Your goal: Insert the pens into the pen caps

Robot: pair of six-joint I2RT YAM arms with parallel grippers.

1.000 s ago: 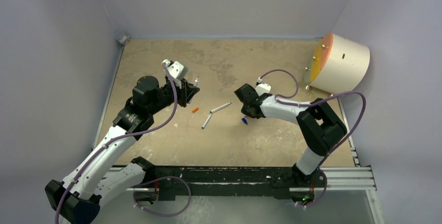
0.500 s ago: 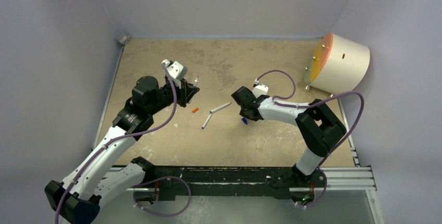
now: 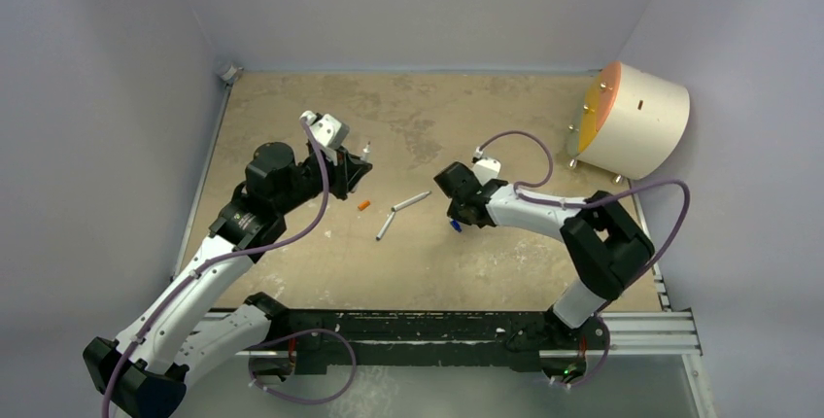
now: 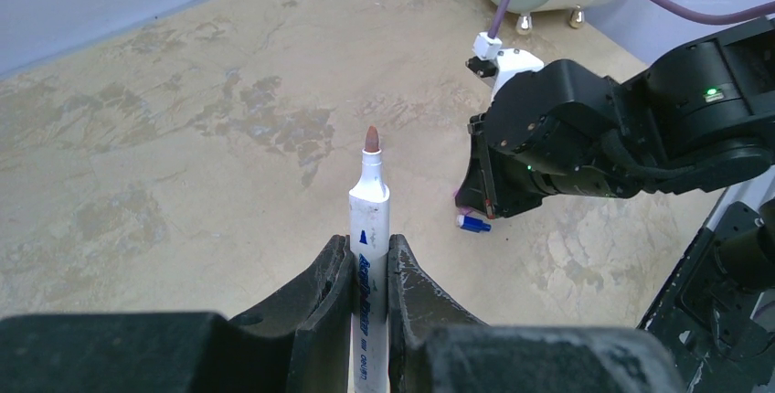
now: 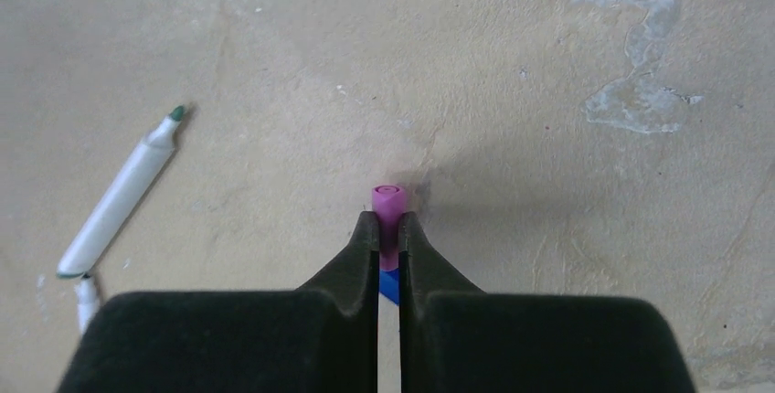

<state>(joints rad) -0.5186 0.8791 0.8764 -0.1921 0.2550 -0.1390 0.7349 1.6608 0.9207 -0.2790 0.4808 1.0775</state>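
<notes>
The tan table [image 3: 486, 107] carried a white drum [image 3: 636, 117] lying on its side in the far right corner, its orange face turned toward the middle; what it held could not be told. The left gripper [image 4: 370, 251], raised over the table's left half, was clamped on a pen [image 4: 370, 219] whose long axis ran across the fingers, its bare reddish-brown tip pointing out from the side of the grip. Two more pens lay uncapped near the table's middle, almost end to end in a shallow bend, both running from near-left to far-right: the farther pen [image 3: 412, 200] had its green tip at the end away from the nearer pen [image 3: 386, 226]. The right gripper [image 5: 388, 224], low at the table, was pinched on the pink cap [image 5: 388, 201], whose round end stuck out beyond the fingertips. The blue cap [image 3: 455, 227] lay just beneath that gripper, and the orange cap [image 3: 363, 205] lay left of the loose pens.
</notes>
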